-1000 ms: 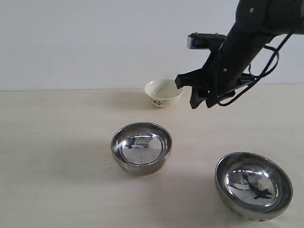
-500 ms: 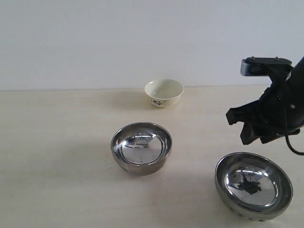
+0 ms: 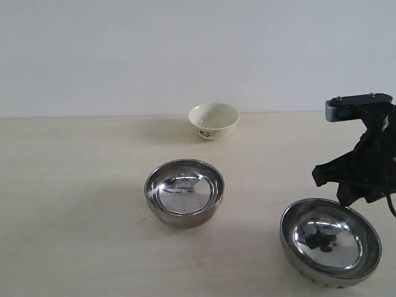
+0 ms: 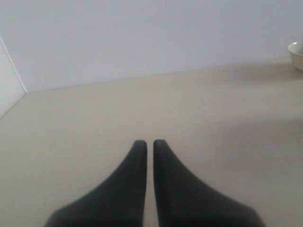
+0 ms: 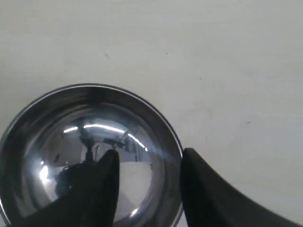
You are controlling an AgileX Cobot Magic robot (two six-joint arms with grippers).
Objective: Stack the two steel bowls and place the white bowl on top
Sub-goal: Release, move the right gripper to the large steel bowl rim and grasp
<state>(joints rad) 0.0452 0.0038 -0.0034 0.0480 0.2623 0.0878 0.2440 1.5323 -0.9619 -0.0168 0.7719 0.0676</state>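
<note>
the right gripper [image 3: 334, 189] [image 5: 149, 153] hangs spread, its two black fingers [image 5: 102, 189] well apart and clasping nothing. in the right wrist view the rim of the near steel bowl [image 5: 90, 156] runs through the gap between them: one finger lies over the bowl's mirrored inside, the other over bare table outside the rim. whether either finger touches the metal cannot be told. in the exterior view this gripper sits just above the far edge of the near steel bowl [image 3: 330, 241], at the right side of the scene, and its dark reflection shows in the bowl's bottom.

the left gripper [image 4: 149, 143] is closed with nothing in it, its finger tips side by side with only a thin slit between, held well above the table [image 4: 71, 142]. it does not show in the exterior view.

the other steel bowl [image 3: 184, 193] stands upright by itself near the middle of the table [image 3: 74, 185], well apart from the first, to its left and a little farther back. the white bowl [image 3: 213, 120] stands upright farther back again, near the table's far edge by the pale wall [image 3: 124, 49], with dark floral marks on its outer side; a sliver of its rim [image 4: 297, 52] shows at the edge of the left wrist view. all three bowls are separate and none is stacked.
</note>
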